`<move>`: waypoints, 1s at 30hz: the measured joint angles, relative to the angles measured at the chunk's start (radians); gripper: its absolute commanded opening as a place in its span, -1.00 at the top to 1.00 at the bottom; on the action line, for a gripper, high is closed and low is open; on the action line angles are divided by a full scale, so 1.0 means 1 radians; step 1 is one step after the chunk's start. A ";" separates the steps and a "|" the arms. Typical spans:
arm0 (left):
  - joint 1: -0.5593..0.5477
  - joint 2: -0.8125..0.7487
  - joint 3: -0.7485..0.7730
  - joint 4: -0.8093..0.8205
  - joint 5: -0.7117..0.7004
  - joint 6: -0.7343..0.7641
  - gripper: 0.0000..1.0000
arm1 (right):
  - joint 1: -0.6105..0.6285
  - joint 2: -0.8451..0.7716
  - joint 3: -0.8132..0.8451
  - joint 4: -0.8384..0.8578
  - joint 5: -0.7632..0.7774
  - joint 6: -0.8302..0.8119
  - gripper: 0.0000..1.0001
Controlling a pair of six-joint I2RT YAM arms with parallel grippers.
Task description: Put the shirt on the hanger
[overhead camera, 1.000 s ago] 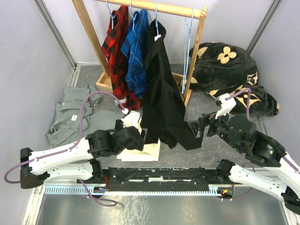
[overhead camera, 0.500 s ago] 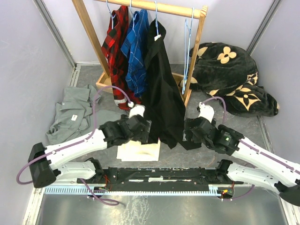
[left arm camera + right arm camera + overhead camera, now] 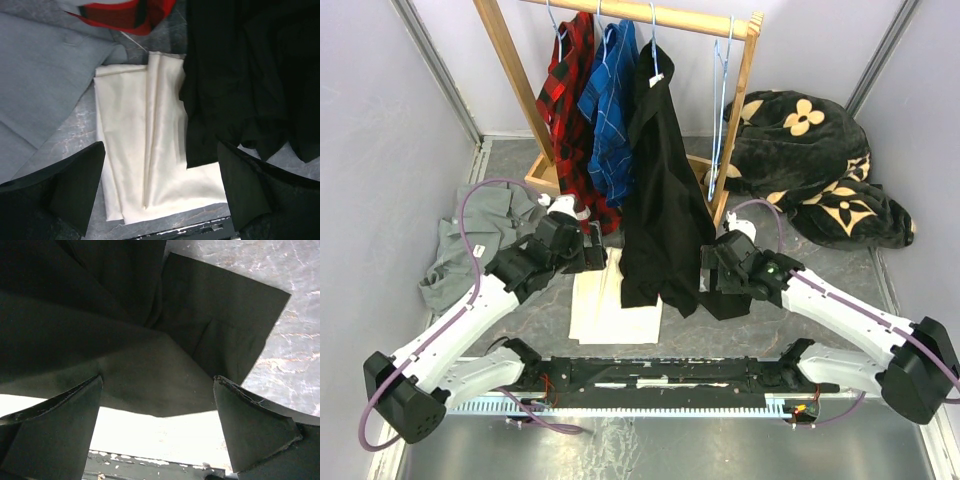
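Fabric of the shirt (image 3: 125, 315) fills nearly everything ahead of the right tool (image 3: 157, 385), whose two fingers (image 3: 60, 430) we see spread wide with nothing pinched between them. The black folds hang in front of the gap, and a squared corner of the cloth reaches past the right-hand finger, over the grey marbled table (image 3: 290, 350). From above we find this right tool (image 3: 712, 268) right at the lower right hem of the shirt (image 3: 665, 200); we cannot tell whether it touches the cloth. The shirt rises from there up to the hanger (image 3: 654, 50), a thin light-blue wire hooked over the bar of the wooden rack (image 3: 510, 60) well beyond both tools. The left tool (image 3: 161, 150) is likewise spread to its full width and holds nothing. Under its gap lies a folded cream cloth (image 3: 125, 130) flat on the table, while the shirt's ragged lower edge (image 3: 235, 75) hangs over the side of that cloth nearer the right-hand finger. Off the left-hand finger we see a grey shirt (image 3: 35, 75) crumpled on the table, and straight ahead, at the far edge of the view, the hem of a red plaid shirt (image 3: 120, 10). In the top view the left tool (image 3: 590, 256) sits just left of the black shirt, below the plaid one. A blue shirt (image 3: 610, 100) hangs between the plaid and the black. Empty hangers (image 3: 723, 100) hang on the bar beyond the right tool, and a black blanket (image 3: 810, 160) with cream flowers lies heaped farther off to that tool's right.
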 measured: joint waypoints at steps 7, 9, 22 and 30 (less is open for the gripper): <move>0.100 -0.013 0.026 -0.033 0.013 0.034 -0.99 | -0.120 0.007 -0.055 0.142 -0.166 -0.083 -0.98; 0.100 -0.024 0.041 -0.039 0.008 0.051 -0.99 | -0.124 0.007 -0.064 0.163 -0.193 -0.102 -0.98; 0.100 -0.193 0.004 -0.020 -0.012 0.115 -0.99 | -0.125 0.085 -0.098 0.290 -0.217 -0.142 -0.99; 0.100 -0.214 -0.011 0.003 -0.011 0.126 -0.99 | -0.119 0.272 -0.098 0.391 -0.236 -0.132 -0.98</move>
